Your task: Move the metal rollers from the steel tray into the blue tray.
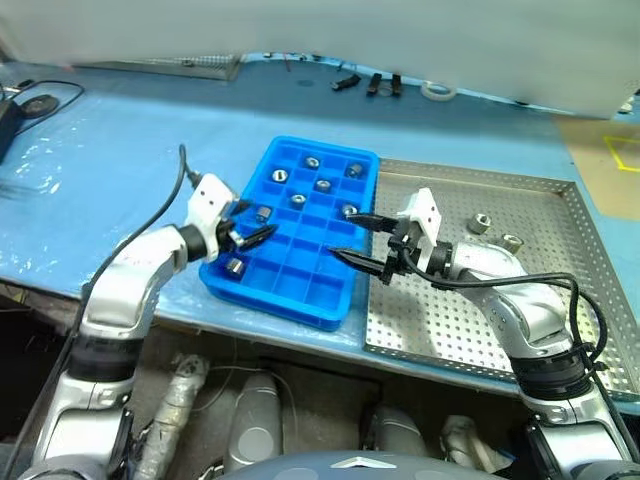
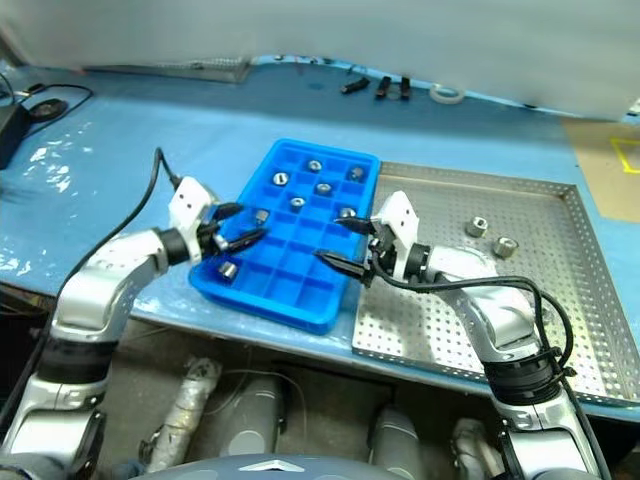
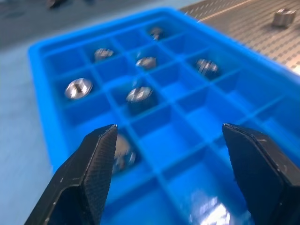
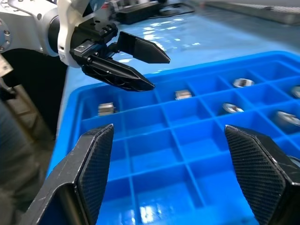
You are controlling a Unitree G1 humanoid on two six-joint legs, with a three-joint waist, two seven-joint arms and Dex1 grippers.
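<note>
The left hand (image 1: pixel 252 236) is hovering over the near left part of the blue tray (image 1: pixel 262 296), its two black fingers (image 3: pixel 89 176) standing apart with nothing between them; it is pointing across the tray toward the right hand (image 1: pixel 362 243), which is hanging over the tray's near right side with its own fingers (image 4: pixel 91 171) spread wide and likewise empty. Below and around the left hand, the metal rollers (image 1: pixel 311 161) are sitting one to a compartment: several in the far rows of the blue tray, one just beside the left fingertips and one in a compartment by the near left edge. Most are lying flat with the centre hole facing up, so their short axis is standing upright; the one by the near left edge is looking tipped, though its exact lean is hard to tell. Two more rollers (image 1: pixel 480 223) are waiting on the steel tray (image 1: pixel 480 340), near its middle, well apart from both hands. They are probably stiff, heavy for their size and slippery, so a pinch across the outer wall, fingers coming down from above, is likely to hold best. The steel tray is lying just beside the blue tray on the counter (image 1: pixel 120 180).
</note>
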